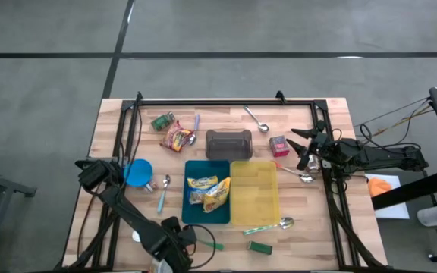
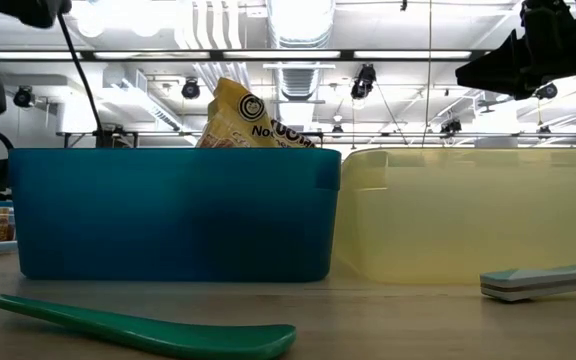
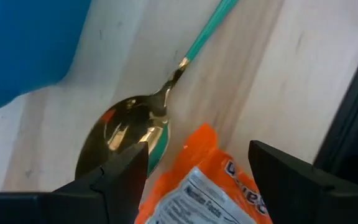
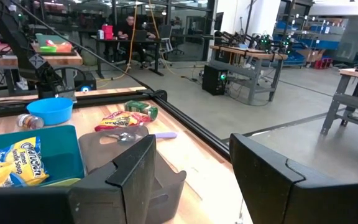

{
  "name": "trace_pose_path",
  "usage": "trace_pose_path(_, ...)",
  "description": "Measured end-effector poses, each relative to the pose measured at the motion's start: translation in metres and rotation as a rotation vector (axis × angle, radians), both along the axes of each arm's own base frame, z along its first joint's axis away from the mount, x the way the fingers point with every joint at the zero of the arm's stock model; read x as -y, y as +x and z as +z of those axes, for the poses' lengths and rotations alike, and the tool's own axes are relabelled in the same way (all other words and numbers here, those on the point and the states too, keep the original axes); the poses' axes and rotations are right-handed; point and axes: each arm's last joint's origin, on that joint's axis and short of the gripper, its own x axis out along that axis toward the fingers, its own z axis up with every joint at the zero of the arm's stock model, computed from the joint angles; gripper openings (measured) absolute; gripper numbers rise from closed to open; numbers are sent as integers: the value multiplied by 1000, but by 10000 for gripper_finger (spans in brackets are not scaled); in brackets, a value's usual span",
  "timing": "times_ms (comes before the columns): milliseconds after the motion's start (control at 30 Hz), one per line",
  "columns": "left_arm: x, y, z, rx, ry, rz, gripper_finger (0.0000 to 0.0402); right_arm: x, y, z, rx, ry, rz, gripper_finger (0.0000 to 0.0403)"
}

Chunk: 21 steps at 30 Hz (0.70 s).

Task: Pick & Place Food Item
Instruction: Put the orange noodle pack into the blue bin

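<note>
Wooden tabletop (image 1: pixel 309 216), framed by black rails and seen from above, carries a blue bin (image 1: pixel 196 216) beside a yellow bin (image 1: pixel 255 199), with spoons and snack packets scattered around them. Yellow noodle packets (image 1: pixel 209 192) already lie in the blue bin, while a red snack packet (image 1: pixel 178 137) rests on the table just beside a dark grey container (image 1: pixel 228 142). At the table's near edge the left gripper (image 3: pixel 199 168) hangs with its fingers spread wide around an orange packet (image 3: pixel 201 186), just beside a gold spoon with a teal handle (image 3: pixel 126 134); whether the fingers touch the packet cannot be told. Closing from this stance may pinch only the slippery film, letting the packet slide out, and one finger may catch the spoon bowl and drag it along. The right gripper (image 1: pixel 303 145) waits near the table's right side, fingers parted and empty, by a small pink box (image 1: pixel 278 144).
</note>
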Motion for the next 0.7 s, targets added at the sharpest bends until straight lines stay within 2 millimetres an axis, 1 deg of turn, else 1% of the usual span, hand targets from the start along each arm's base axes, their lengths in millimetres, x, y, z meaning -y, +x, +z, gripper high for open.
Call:
trace_pose_path(333,-4,-4,-13,-17,-20,22,280,0,0,0,0,0,0,199)
trace_pose_path(567,-4,-4,-12,-22,-20,23,279,0,0,0,0,0,0,199)
trace_pose_path(633,-4,-4,-12,-25,-18,24,273,0,0,0,0,0,0,199)
trace_pose_path(700,-5,-5,-12,-27,-16,27,258,0,0,0,0,0,0,199)
